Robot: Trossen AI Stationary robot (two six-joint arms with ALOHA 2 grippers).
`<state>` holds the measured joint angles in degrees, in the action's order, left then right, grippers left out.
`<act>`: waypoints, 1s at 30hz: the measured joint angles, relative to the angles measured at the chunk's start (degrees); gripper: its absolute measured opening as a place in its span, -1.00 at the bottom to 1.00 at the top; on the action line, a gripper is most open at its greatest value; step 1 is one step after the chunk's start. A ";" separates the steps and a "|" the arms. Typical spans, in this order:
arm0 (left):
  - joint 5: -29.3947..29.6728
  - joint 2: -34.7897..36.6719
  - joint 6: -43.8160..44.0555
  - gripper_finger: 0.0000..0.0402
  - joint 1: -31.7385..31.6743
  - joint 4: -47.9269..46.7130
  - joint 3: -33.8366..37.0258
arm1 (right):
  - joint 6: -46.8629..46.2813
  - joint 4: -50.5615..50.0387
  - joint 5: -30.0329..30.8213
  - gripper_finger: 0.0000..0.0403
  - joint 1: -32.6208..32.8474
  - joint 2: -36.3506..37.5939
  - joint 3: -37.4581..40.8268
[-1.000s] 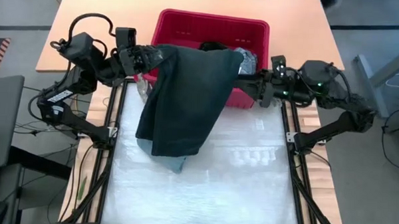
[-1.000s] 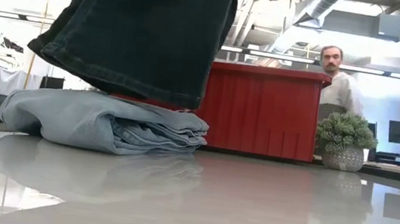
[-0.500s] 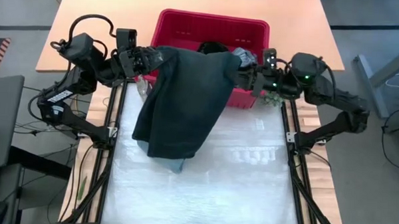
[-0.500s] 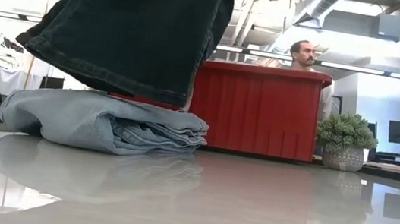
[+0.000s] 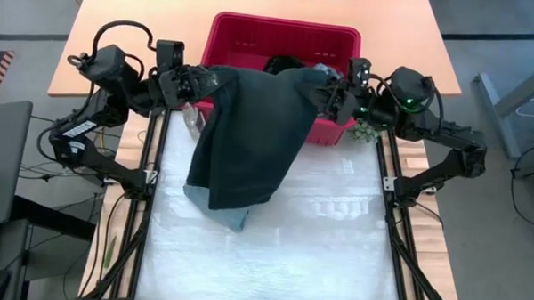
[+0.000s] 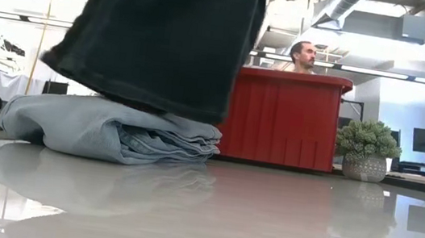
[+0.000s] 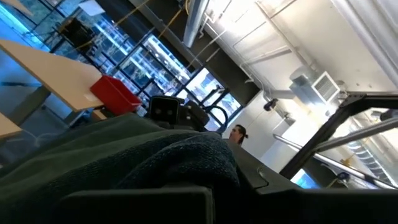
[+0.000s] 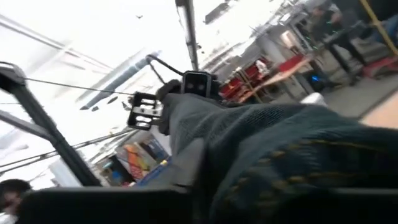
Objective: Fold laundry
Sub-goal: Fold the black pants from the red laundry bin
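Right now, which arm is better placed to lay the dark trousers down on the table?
Neither alone: left gripper and right gripper each hold a top corner of the dark trousers, hanging over the folded jeans. Probably both should lower together.

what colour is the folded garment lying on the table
Light blue, like denim; the folded garment shows best in the low view.

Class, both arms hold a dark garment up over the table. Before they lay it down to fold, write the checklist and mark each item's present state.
1. Left gripper holds one top corner of the dark navy cloth garment: ok.
2. Right gripper holds the other corner: ok.
3. Garment hangs flat: not ok, bunched.
4. Landing spot free: not ok, folded light blue cloth garment lies beneath.
5. Hem clear of the red plastic basket: cannot tell.
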<state>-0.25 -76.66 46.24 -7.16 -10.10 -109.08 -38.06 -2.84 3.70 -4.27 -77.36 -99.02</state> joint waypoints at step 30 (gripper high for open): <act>-1.80 -6.59 -11.48 -1.00 16.95 2.50 0.00 | 9.35 -21.64 7.99 -0.87 23.77 2.32 -11.72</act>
<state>-2.04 -83.25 34.76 9.79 -7.60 -109.08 -28.71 -24.48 11.69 19.49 -75.05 -110.75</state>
